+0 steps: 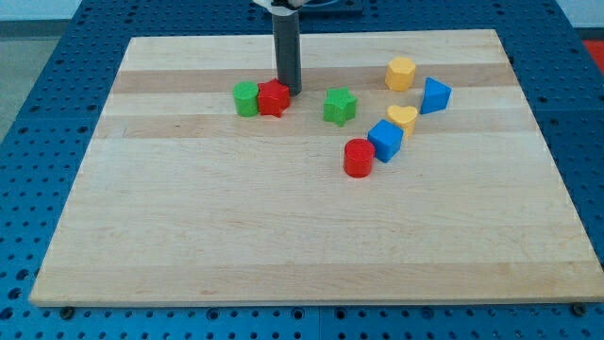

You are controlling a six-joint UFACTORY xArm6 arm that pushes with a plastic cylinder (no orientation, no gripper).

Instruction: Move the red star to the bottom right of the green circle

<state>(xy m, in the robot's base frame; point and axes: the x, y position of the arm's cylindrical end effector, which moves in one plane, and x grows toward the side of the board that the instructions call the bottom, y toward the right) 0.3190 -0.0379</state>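
Note:
The red star (274, 97) lies on the wooden board (283, 227) in the upper middle, touching the right side of the green circle (246, 98). My tip (290, 92) stands just to the right of the red star, touching or nearly touching its upper right edge. The dark rod rises from there out of the view's top.
A green star (340, 106) lies to the right of my tip. Further right are a yellow hexagon (400, 72), a blue triangle (434, 95), a yellow heart (403, 117), a blue cube (385, 140) and a red cylinder (359, 158).

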